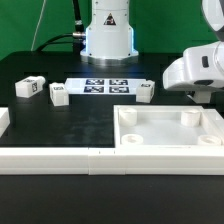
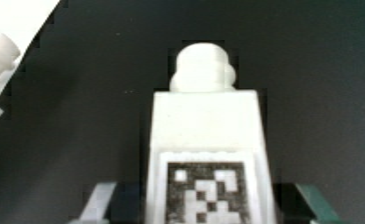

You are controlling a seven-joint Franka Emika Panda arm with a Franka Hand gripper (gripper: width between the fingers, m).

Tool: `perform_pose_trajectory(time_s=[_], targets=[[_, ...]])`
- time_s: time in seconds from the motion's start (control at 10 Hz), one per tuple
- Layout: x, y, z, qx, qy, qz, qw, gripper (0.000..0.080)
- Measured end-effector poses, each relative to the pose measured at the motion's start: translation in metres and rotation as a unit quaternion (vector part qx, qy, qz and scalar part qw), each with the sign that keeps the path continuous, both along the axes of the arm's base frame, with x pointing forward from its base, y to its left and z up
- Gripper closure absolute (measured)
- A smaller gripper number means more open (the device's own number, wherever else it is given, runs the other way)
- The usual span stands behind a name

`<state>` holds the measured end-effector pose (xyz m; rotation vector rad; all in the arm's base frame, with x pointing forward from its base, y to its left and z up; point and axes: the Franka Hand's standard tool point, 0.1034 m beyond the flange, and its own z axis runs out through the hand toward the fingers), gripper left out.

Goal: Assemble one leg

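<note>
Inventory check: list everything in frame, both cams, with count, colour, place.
held leg: 1, white, tagged, rounded peg end away from the fingers
loose legs: 3, white, tagged, on the table; a second also toward the exterior view's left, a third just off the marker board on the exterior view's right
marker board: 1, white with tags, mid-table
tray-like piece: 1, white, round corner sockets, exterior view's right
rail: white, along the near edge; piece count unclear
table: 1, black
robot base: 1, white with blue ring, behind the marker board
gripper: 1, shut on the held leg
</note>
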<state>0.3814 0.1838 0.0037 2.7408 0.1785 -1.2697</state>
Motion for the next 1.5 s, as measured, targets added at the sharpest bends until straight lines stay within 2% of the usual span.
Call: perform_pose_trajectory(time_s=[0.2,0.3,0.5,0.7,0.9,1.1,1.3,1.5], targets=[[0.001,-0.002,0.001,0.002,0.001,0.004,1.0,0.0511],[0.005,-0.01,0.014,0.007,0.007,0.011,1.0,0.0511],[0.023,-0.017,0.062,0.0,-0.008,0.013,1.0,0.0509],[0.029,-0.024,0.093,-0.004,-0.018,0.006,1.0,0.0509],[0.03,-0.022,0.085,0.002,-0.041,0.006,0.999,0.0509],[0.042,-0.017,0.082,0.023,-0.125,0.004,0.992,0.0509],[0.041,-0.018,0.083,0.04,-0.19,0.005,0.981,0.0509],[0.059,-0.023,0.089,0.065,-0.278,0.006,0.958,0.0509]])
